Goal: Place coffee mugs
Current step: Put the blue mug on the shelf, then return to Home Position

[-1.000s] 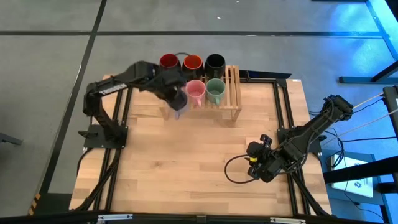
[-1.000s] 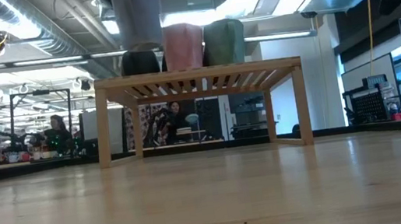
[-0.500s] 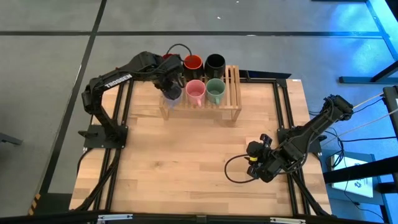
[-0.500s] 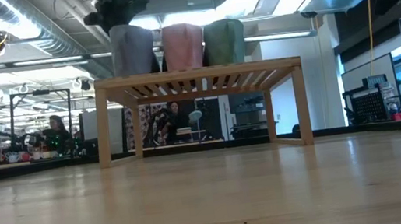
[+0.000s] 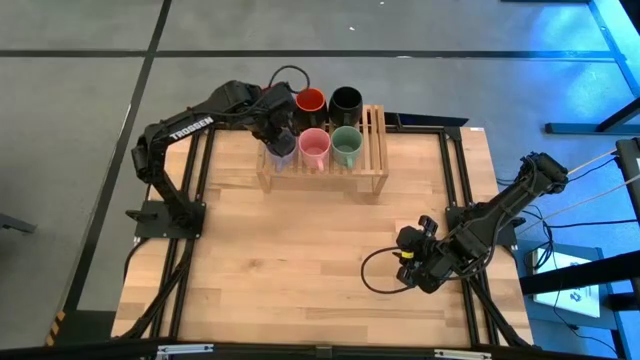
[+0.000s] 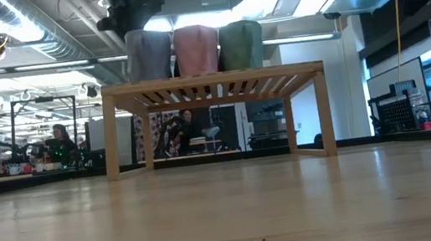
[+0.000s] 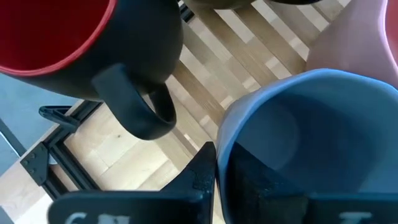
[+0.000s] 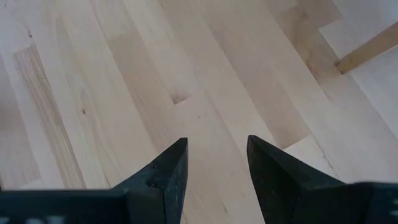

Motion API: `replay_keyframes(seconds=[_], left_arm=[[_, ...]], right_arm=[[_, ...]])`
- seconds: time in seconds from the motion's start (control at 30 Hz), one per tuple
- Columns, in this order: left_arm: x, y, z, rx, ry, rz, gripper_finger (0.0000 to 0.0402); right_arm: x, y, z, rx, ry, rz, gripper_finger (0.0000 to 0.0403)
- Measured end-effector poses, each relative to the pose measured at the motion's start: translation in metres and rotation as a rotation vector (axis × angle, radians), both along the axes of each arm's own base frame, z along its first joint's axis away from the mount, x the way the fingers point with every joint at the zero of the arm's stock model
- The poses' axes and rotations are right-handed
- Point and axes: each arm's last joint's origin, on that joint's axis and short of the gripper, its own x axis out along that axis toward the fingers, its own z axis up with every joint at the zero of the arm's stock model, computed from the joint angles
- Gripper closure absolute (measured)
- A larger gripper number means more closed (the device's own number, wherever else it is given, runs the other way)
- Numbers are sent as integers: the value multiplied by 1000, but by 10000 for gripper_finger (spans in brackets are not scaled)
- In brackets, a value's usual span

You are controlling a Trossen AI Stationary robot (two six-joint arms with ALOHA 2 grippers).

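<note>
The slatted wooden rack (image 5: 345,165) stands at the far edge of the pale plank tabletop (image 5: 300,260), a low bench of thin spaced bars on four square legs. On its near row sit three faceted, angular-sided ceramic mugs side by side: the lavender-blue mug (image 6: 149,55) at the left, the pink mug (image 5: 314,145) in the middle, the green mug (image 5: 346,142) on the right. Behind them stand the red-orange mug (image 5: 309,100) and the glossy black mug (image 5: 345,99); a dark red mug (image 7: 74,37) with a looped handle shows just beside the lavender one in the left wrist view. The left end effector (image 5: 277,133) is pinched shut on the lavender mug's rim, one finger (image 7: 200,180) outside the wall. The right end effector (image 8: 214,165) hangs partly open over bare boards near the right side, holding nothing. The whole near half of the tabletop lies open.
</note>
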Motion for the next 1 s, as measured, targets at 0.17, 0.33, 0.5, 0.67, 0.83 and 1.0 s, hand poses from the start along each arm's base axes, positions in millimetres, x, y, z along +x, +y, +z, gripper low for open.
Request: replay_keyframes(seconds=[0.17,0.33,0.5,0.67,0.83,1.0], left_arm=[[-1,1,0,-17,-4,-10,371],[0,1,0,-17,0,-29,367],[-1,1,0,-9,7,-40,353],[-1,1,0,-10,8,-42,299],[-2,-1,2,-27,-10,-49,261],[-13,-14,30,3,-88,-96,257]], right_arm=[[0,0,0,1,-1,1,253],[2,2,1,26,-18,3,253],[3,3,1,38,-33,4,253],[3,3,1,38,-33,3,253],[3,3,1,42,-31,5,253],[3,4,1,58,-18,14,253]])
